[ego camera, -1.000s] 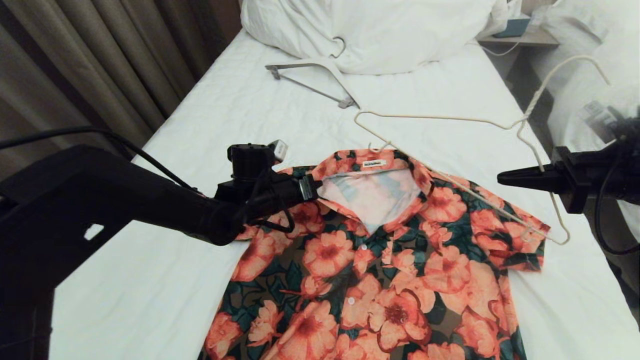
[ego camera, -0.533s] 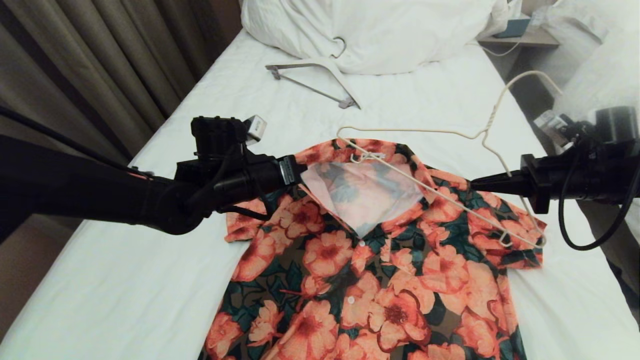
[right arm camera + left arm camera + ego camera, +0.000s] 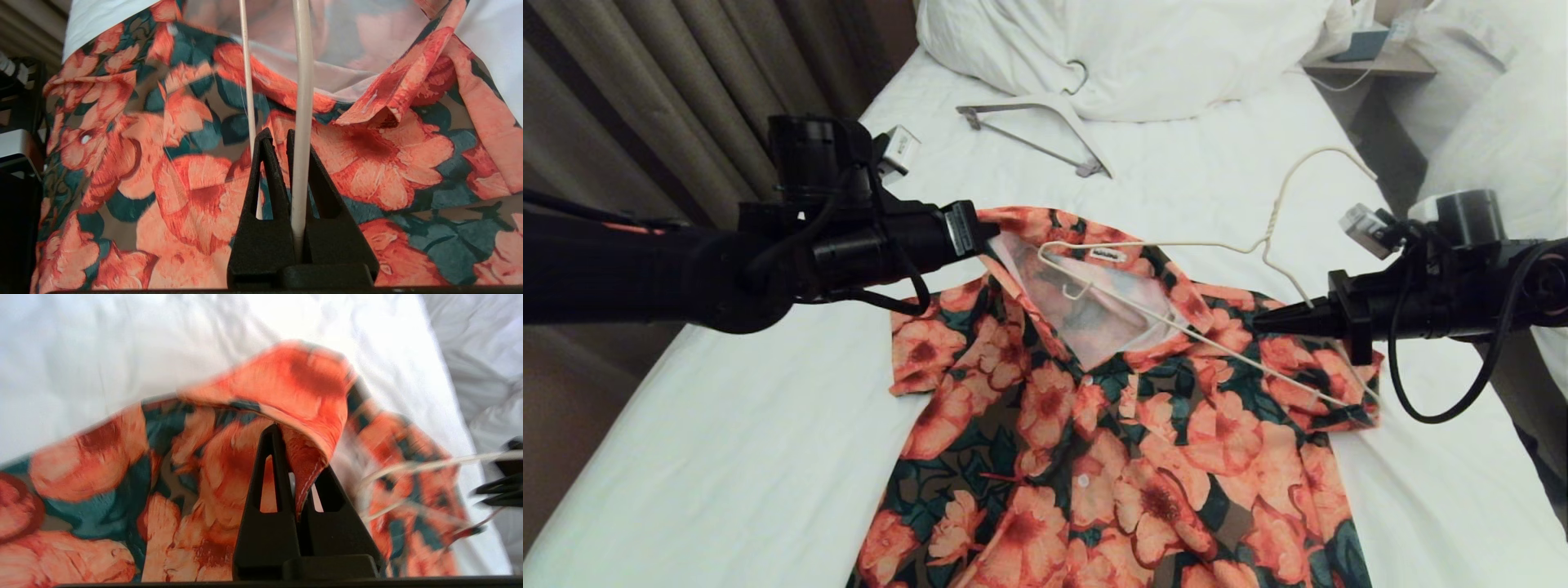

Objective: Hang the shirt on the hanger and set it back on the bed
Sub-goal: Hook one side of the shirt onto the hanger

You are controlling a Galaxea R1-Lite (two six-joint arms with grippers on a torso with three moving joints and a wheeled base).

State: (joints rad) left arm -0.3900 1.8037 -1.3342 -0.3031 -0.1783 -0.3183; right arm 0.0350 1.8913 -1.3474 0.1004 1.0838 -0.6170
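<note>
- While the shirt (image 3: pixel 1111 425) lies on the bed (image 3: pixel 768 457), its collar has risen, clamped in the left gripper (image 3: pixel 980 233).
- Right gripper (image 3: pixel 1262 321), clamped on the hanger (image 3: pixel 1168 243), has carried one end into the neck opening; threading has begun.

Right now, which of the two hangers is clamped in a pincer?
The thin cream wire hanger, shut in the right pincer above the shirt. The thicker white hanger with a grey bar lies untouched near the pillow.
</note>
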